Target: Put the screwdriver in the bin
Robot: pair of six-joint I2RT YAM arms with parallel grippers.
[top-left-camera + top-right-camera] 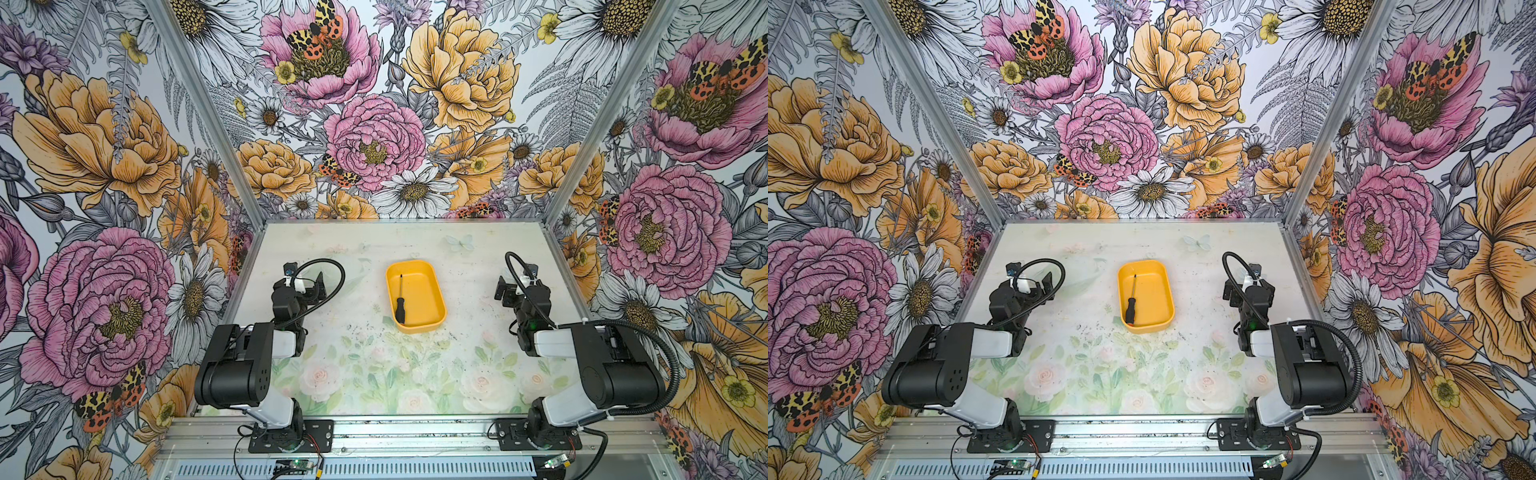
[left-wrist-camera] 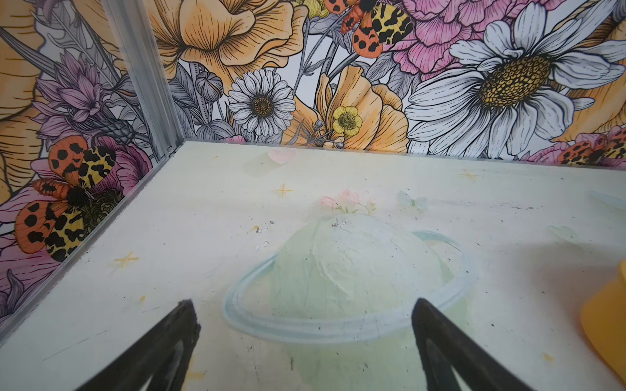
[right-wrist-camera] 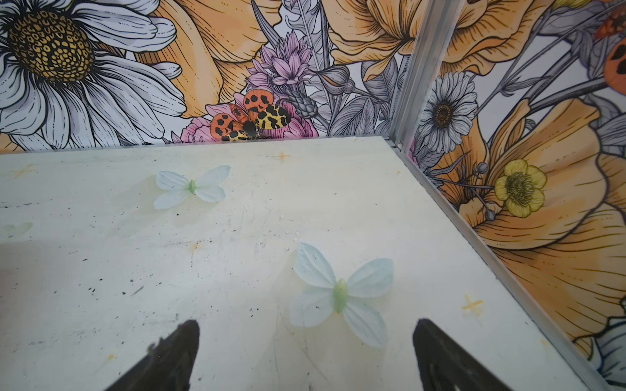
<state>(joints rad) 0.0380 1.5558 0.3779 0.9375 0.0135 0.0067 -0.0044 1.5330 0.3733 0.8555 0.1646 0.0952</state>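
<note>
So, slim black-handled screwdriver (image 1: pixel 400 299) lies inside the shallow yellow plastic bin (image 1: pixel 424 291); left pincer (image 2: pixel 301 306) and right pincer (image 3: pixel 305 325) both gape empty.

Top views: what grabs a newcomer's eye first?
The loud flower wallpaper on all the walls hits first. Next is the yellow bin in the middle of the table, with the screwdriver lying inside it. The left gripper and right gripper flank it, both open and empty.

The left pincer (image 2: pixel 301 304) and the right pincer (image 3: pixel 305 325) hover low, jaws spread wide.
</note>
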